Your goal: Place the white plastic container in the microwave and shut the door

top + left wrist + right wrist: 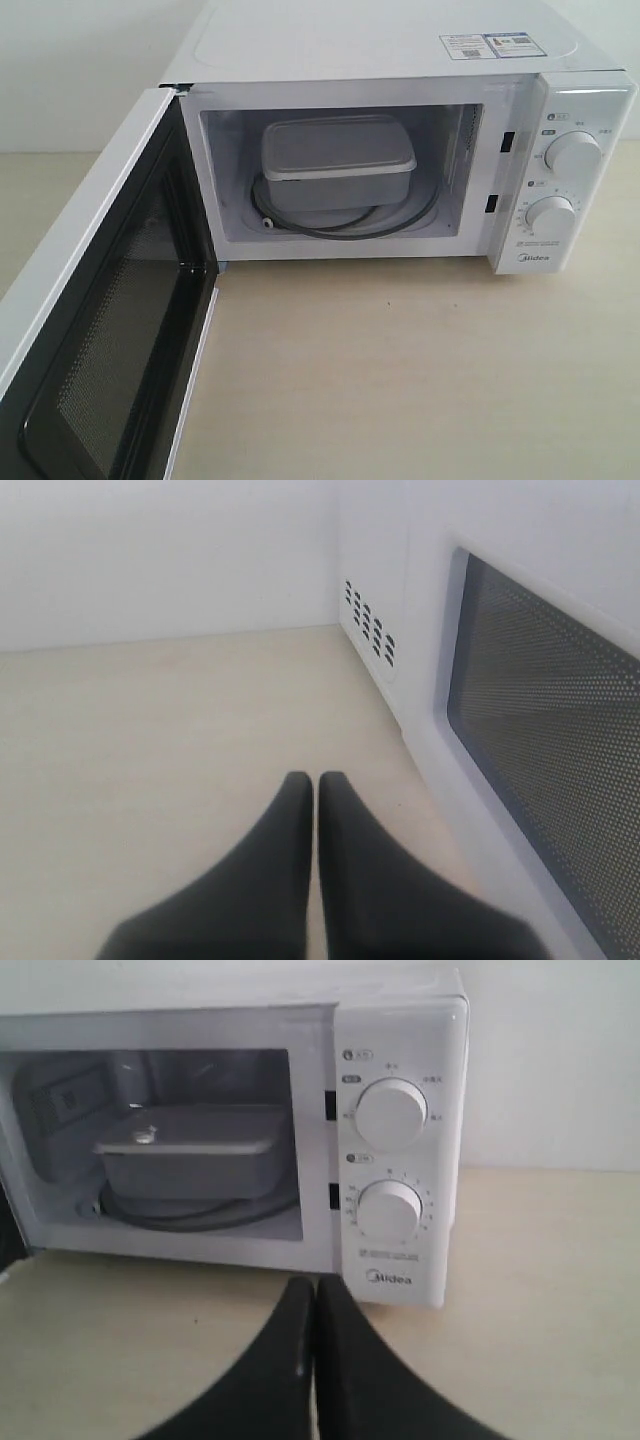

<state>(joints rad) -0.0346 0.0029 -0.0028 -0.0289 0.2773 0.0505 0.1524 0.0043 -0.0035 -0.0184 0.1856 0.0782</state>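
left end effector (316, 780): its two black fingers are pressed together, with nothing between them. It hangs low over the pale beige worktop (150, 740), just beside the outside of the white side-hinged door (550, 740) with the dark mesh window.
why it is there: I think it is on that side so it can push the door shut.
right end effector (315, 1285): its two black fingers are together too, and they hold nothing. It is out in front of the white Midea microwave (400, 1030), near the dial side, and not touching it.
why it is there: I think it is out of the way so the door has room to swing.
door: it is wide open. In the outside view it swings out to the left, so its black inner frame shows.
white plastic container (338, 160): a milky white, box-shaped tub with round corners and a flat lid with a rim. It is inside the microwave, toward the back. The lid is on and it sits flat.
under it: a thin black ring (350, 228) lies on the oven floor. The tub rests on it or just inside it, and I cannot tell which.
microwave: it stands on the worktop. It has two round white dials (573, 153) on its right panel and a sticker (487, 45) on top.
how far along: the tub is in. Only closing the door is left.
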